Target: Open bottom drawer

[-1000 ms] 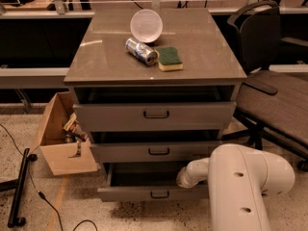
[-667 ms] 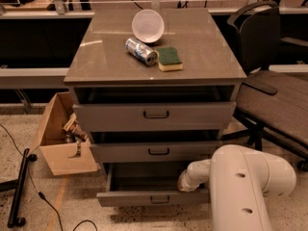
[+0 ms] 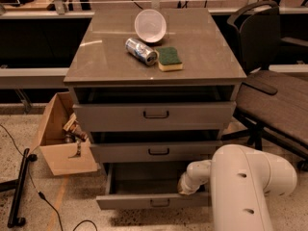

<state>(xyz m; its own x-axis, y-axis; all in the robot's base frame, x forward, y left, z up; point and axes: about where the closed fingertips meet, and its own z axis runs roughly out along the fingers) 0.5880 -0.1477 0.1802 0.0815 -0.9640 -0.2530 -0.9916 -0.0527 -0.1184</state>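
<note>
A grey cabinet (image 3: 154, 73) has three drawers. The bottom drawer (image 3: 144, 201) is pulled well out, its inside showing, with a small black bar handle (image 3: 159, 203) on its thin front. The top drawer (image 3: 154, 115) and middle drawer (image 3: 154, 151) stand slightly out. My white arm (image 3: 250, 186) comes in from the lower right, and its wrist reaches down to the bottom drawer's right part. The gripper (image 3: 184, 189) is at the drawer's top edge, right of the handle, mostly hidden by the wrist.
On the cabinet top lie a white bowl (image 3: 150, 25), a tipped can (image 3: 141, 51) and a green-and-yellow sponge (image 3: 170, 58). A cardboard box (image 3: 60, 143) stands on the floor at left, with cables and a black bar (image 3: 19, 186). An office chair (image 3: 272, 95) is at right.
The bottom drawer has slid further out toward me, showing more of its inside. My arm has drawn back with it.
</note>
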